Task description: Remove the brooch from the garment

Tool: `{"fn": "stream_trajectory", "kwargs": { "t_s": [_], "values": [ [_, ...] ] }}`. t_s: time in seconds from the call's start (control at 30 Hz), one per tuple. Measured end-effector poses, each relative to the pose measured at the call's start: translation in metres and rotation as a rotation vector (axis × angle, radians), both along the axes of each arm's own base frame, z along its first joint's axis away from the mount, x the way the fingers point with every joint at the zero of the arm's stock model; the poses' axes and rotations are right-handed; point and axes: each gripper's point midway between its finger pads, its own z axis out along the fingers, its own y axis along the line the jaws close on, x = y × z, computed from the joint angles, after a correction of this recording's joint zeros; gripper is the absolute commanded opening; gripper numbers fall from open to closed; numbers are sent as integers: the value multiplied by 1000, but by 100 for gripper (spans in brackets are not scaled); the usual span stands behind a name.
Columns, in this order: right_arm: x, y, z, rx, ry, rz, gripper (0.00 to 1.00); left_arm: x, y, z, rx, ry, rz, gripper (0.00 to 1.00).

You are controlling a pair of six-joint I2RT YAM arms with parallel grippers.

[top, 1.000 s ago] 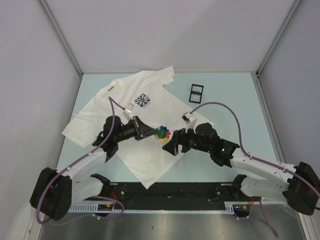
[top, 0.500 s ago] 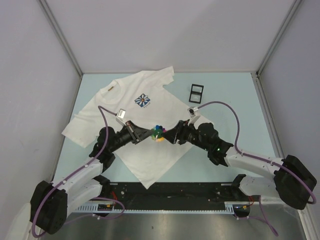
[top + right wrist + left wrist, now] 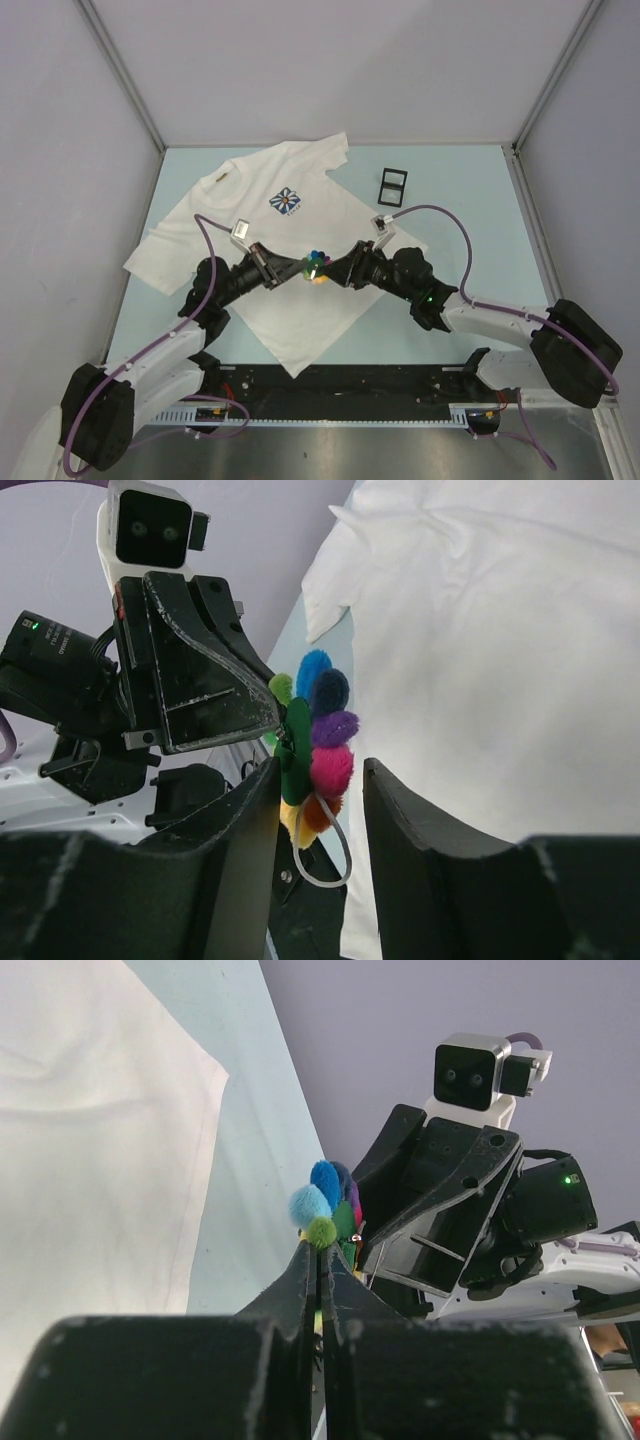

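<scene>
Over the last second I've watched the right tool [image 3: 336, 270] come up from lower right of centre in the overhead view and swing in to meet the left tool [image 3: 299, 268]. The two now point nose to nose at the middle of the frame with the pom-pom brooch [image 3: 315, 266] between them. The left tool has barely shifted, only drifting a touch leftward with its load. Its wrist view shows its fingers pinched nearly together on the lower edge of the brooch [image 3: 322, 1210], so it is the one holding it. The right tool [image 3: 320, 772] is spread moderately wide, one finger either side of the brooch [image 3: 318, 735] and neither clearly touching it yet. A thin wire loop [image 3: 346, 852] hangs free beneath the pom-poms. The white T-shirt [image 3: 330, 215] lies flat on the desk [image 3: 470, 200], its flower emblem [image 3: 287, 201] up and left of the tools. From both wrist views the brooch looks raised off the cloth, though I can't confirm that no thread or fold is caught on it. I read this as the brooch already unfastened and a handover being set up. The right tool should close before the left lets go, or the brooch drops onto the shirt.
</scene>
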Motion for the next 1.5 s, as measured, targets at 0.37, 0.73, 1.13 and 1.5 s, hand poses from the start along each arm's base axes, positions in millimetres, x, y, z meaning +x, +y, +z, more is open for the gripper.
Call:
{"fn": "stream_trajectory", "kwargs": {
  "t_s": [0.37,0.73,1.13,1.5],
  "values": [
    [-1,10,-1,44,19,29,29,-1,0,-1,-3,1,1,0],
    [0,15,0,83,29,45,0,3,3,-2,-2,-1,33,0],
    [-3,7,-5,159,84,62,0,-3,-1,-6,81,-23,-27,28],
    [-3,-3,-6,271,142,112,0,-19,-6,-7,131,-70,-122,55]
  ]
}}
